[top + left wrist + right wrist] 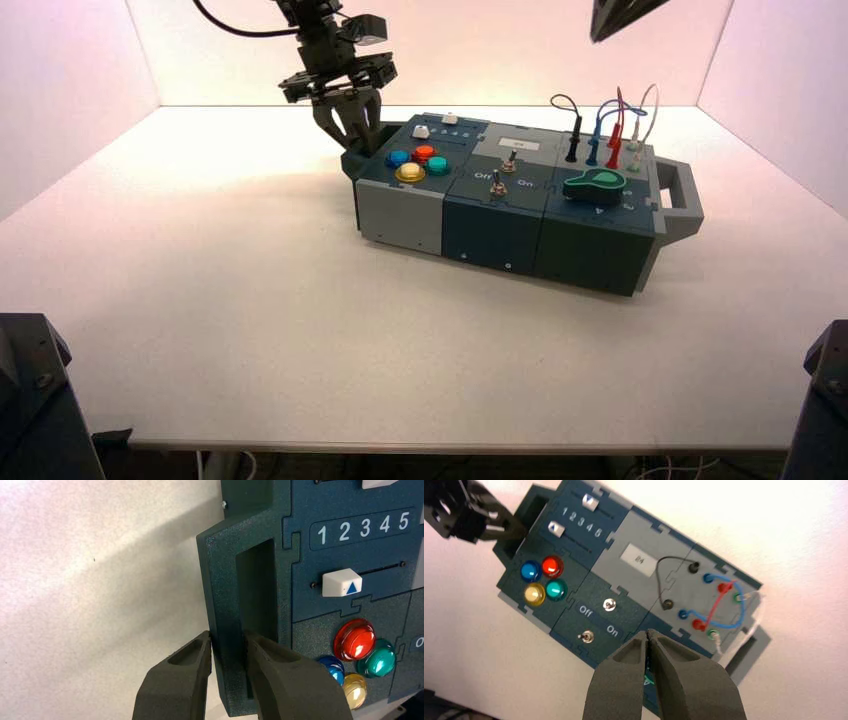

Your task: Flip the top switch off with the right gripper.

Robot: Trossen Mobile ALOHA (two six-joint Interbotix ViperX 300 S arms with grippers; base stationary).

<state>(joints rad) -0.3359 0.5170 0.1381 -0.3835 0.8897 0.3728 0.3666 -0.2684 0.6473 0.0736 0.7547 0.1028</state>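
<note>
White tabletop carries one box below my right gripper, whose fingers are pressed together on nothing. Two toggles lie just beyond its tips; the top switch is the farther. My left gripper clamps the box's handle.

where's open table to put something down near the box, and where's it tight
Bare table spreads in front of the box, toward the near edge, and off its left end. There is also bare table beyond the handle on its right end. It is tight at the left handle, where the left gripper clamps it, and around the wires. The right gripper hovers shut above the box.
</note>
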